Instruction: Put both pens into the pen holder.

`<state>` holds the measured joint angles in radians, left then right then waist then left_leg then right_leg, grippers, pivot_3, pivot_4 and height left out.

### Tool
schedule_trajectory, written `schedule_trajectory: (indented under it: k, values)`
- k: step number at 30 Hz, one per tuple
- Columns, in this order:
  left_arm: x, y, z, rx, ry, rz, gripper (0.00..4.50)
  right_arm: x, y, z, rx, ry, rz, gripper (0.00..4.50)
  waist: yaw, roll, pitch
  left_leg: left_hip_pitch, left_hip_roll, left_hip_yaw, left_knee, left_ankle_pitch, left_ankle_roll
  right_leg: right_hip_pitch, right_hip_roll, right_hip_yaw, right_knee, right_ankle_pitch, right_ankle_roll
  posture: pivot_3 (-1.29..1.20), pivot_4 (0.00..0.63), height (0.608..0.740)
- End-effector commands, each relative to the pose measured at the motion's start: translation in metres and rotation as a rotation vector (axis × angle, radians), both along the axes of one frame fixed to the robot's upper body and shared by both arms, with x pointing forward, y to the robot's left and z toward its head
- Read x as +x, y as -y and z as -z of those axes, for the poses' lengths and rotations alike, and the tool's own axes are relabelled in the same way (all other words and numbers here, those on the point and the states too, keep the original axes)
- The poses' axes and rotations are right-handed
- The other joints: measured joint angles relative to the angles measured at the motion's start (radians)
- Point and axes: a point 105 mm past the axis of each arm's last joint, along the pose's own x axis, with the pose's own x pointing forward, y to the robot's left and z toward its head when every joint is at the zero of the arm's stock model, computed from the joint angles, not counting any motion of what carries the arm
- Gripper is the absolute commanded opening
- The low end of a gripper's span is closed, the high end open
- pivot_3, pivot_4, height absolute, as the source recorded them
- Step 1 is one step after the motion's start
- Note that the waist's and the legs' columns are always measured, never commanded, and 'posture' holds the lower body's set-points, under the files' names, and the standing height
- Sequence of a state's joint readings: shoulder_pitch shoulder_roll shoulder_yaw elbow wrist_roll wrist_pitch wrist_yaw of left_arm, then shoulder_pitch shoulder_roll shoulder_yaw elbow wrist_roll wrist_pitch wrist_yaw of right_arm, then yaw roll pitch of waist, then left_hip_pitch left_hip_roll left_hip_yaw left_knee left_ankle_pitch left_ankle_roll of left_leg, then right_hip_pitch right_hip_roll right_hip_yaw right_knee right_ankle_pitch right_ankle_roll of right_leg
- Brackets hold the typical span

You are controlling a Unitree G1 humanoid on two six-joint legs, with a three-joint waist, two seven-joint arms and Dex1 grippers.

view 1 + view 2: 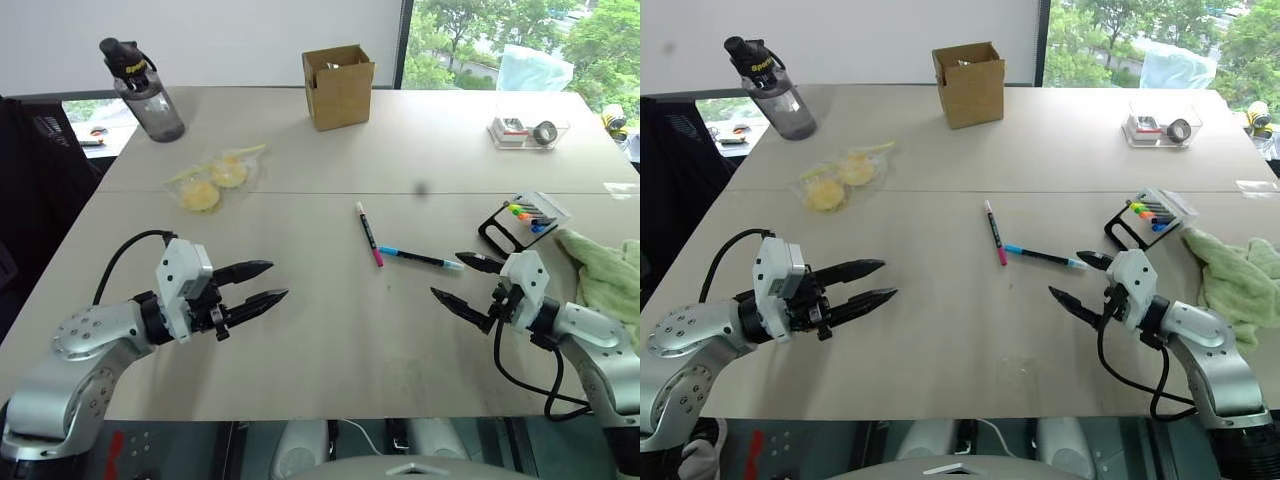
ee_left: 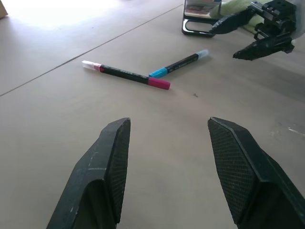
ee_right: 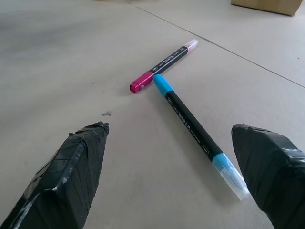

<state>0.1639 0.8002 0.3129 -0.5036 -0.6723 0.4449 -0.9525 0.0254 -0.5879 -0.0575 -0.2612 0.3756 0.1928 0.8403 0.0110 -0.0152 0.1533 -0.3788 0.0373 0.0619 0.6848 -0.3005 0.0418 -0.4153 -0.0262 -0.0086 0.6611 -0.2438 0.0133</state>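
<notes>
Two pens lie touching in a V on the table's middle. The magenta-ended pen [image 1: 368,233] has a white cap; the pen with light-blue ends [image 1: 420,258] lies to its right. The black pen holder [image 1: 522,220], with coloured markers in it, sits further right. My right gripper [image 1: 466,279] hovers open just right of the light-blue pen, whose clear tip lies near one finger [image 3: 274,167]. Over the table's left side, well short of the pens, my left gripper [image 1: 264,283] is open and empty.
A brown cardboard box [image 1: 339,86] and a dark water bottle [image 1: 147,93] stand at the back. A clear bag with yellow items [image 1: 212,180] lies left of centre. A green cloth [image 1: 605,275] lies at the right edge; a clear tray [image 1: 527,130] sits back right.
</notes>
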Motion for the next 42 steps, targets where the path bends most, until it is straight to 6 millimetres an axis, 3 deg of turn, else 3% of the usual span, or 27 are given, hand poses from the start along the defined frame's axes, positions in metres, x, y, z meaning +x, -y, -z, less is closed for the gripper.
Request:
schedule_trajectory:
  k: [1,6,15,18,25,26,29,33,39,42]
  values:
    - [-0.002,0.001,-0.011,0.027,0.058,0.005,2.65,0.004,0.001,-0.01,0.001,0.035,-0.009,4.41,0.001,0.0,0.0,0.0,0.0,0.0,0.0,0.0,0.0,0.0,0.0,0.0,0.0,0.0,0.0,0.0,0.15,0.736]
    - [-0.001,0.002,-0.01,0.027,0.059,0.011,2.65,0.013,0.008,-0.006,-0.05,0.007,-0.002,4.41,0.001,0.0,0.0,0.0,0.0,0.0,0.0,0.0,0.0,0.0,0.0,0.0,0.0,0.0,0.0,0.0,0.15,0.736]
    - [0.002,0.007,-0.014,0.015,0.051,0.062,2.65,0.057,0.014,0.018,-0.188,-0.174,-0.057,4.41,-0.001,0.0,0.001,0.0,0.0,0.001,0.0,0.0,0.0,0.0,0.002,0.001,0.0,0.0,0.0,0.0,0.15,0.736]
    - [0.003,0.006,-0.014,0.033,0.06,0.057,2.65,0.056,0.016,0.024,-0.222,-0.217,-0.107,3.56,0.0,0.0,0.001,-0.001,0.0,0.001,0.0,0.0,0.0,-0.001,0.001,0.001,0.0,0.0,0.0,0.0,0.15,0.736]
    - [0.004,0.006,-0.02,-0.006,0.098,0.038,2.65,0.049,0.014,0.012,-0.145,-0.163,-0.14,0.26,0.001,0.0,0.001,-0.001,0.0,0.0,0.0,0.0,0.0,-0.001,0.001,0.0,0.0,0.0,0.0,0.0,0.15,0.736]
    - [0.005,0.007,-0.021,-0.028,0.105,0.034,2.65,0.046,0.015,0.011,-0.14,-0.151,-0.139,0.05,0.003,0.0,0.001,-0.001,0.0,0.0,0.0,0.0,0.0,0.0,0.001,0.0,0.0,0.0,0.0,0.0,0.15,0.736]
    - [0.009,0.006,-0.025,-0.093,0.118,0.005,2.65,0.038,0.022,0.007,-0.14,-0.116,-0.095,0.0,0.003,0.0,0.001,-0.001,0.0,0.0,0.0,0.0,0.0,0.0,0.0,0.0,0.0,0.0,0.0,0.0,0.15,0.736]
    - [0.034,0.009,-0.026,-0.262,0.096,-0.157,2.65,0.027,0.016,-0.019,-0.034,-0.031,-0.046,0.0,0.003,0.0,0.001,-0.001,0.0,0.0,0.0,0.0,0.0,0.0,-0.001,0.0,0.0,0.001,0.001,0.0,0.15,0.736]
    - [0.069,0.034,-0.03,-0.64,-0.075,-0.272,2.65,0.012,-0.034,-0.056,0.084,0.07,-0.164,0.0,-0.003,-0.002,0.001,0.0,0.0,-0.001,0.002,0.0,0.0,0.001,0.0,0.0,0.002,0.001,0.001,0.0,0.15,0.736]
    - [0.073,0.048,-0.037,-0.745,-0.111,-0.217,2.65,0.007,-0.063,-0.068,0.145,0.101,-0.218,0.0,-0.006,-0.002,0.001,-0.001,0.0,-0.001,0.002,0.001,-0.002,0.001,0.001,0.0,0.002,0.001,0.001,0.0,0.15,0.736]
